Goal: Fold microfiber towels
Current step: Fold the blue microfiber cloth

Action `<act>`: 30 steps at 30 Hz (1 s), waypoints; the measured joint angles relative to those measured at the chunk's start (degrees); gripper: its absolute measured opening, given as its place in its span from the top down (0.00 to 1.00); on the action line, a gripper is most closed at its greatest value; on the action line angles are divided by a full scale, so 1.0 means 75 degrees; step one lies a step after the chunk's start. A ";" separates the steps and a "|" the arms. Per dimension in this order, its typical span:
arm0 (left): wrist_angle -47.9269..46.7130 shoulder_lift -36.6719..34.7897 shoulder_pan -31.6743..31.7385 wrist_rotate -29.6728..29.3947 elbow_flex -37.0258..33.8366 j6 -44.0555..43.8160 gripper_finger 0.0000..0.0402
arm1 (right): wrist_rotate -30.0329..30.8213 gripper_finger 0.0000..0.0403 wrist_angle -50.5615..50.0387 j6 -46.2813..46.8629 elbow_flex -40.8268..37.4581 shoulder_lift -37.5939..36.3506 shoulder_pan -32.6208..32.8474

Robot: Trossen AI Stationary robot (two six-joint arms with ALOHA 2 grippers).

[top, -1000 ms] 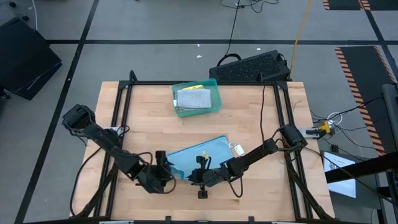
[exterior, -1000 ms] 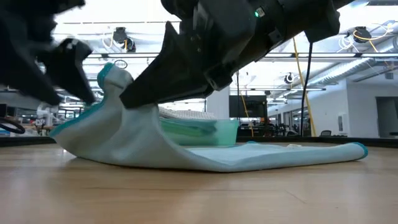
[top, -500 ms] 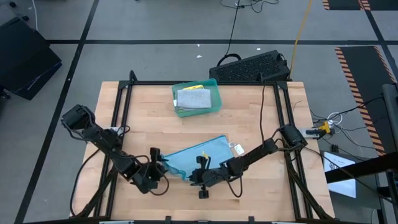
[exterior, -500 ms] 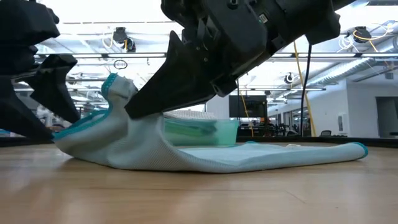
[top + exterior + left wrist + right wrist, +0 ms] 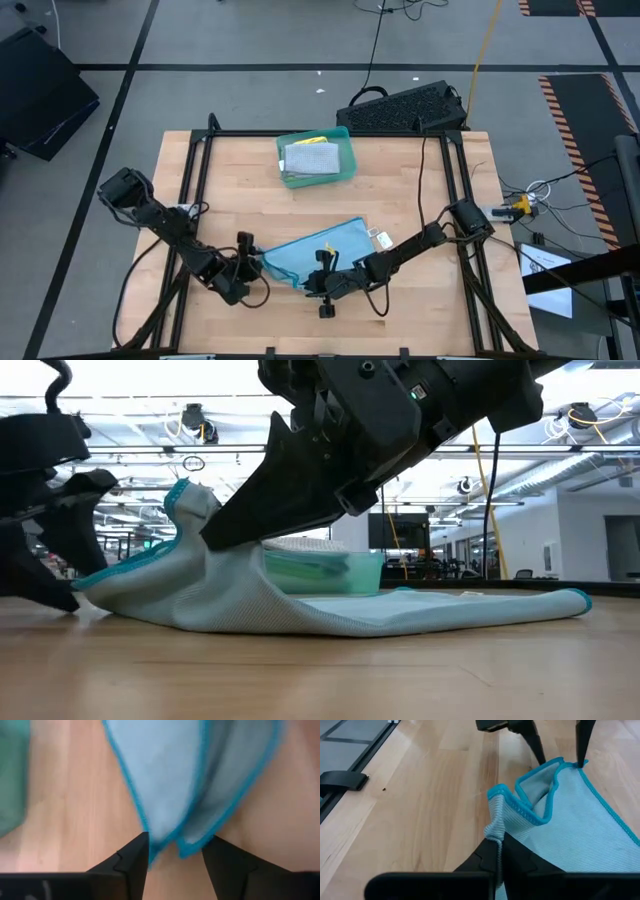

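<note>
Where the wooden table (image 5: 400,190) fills the middle of the high view, framed by a black rail, the light blue towel (image 5: 318,251) lies toward its near edge, between the two arms, spread flat on the side toward the right arm and bunched upward at the corners nearest the grippers. Farther back sits the teal tray (image 5: 343,170), holding a stack of folded cloths with a grey one (image 5: 311,157) on top and a strip of yellow at the far rim. The right gripper (image 5: 497,855) is closed on a turquoise-hemmed edge of the light blue towel, pinching a raised fold that stands up off the wood, as the low view shows. The left gripper (image 5: 175,851) rests low on the table just beside the towel's other lifted corner; its fingers (image 5: 131,857) stand partly apart, one on either side of the hem's tip, and whether they touch the cloth cannot be told.
</note>
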 joint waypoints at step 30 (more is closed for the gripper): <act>0.1101 0.0009 0.0005 -0.0101 -0.0227 -0.0038 0.98 | 0.0637 0.54 0.0378 0.1242 0.0000 0.0008 0.0158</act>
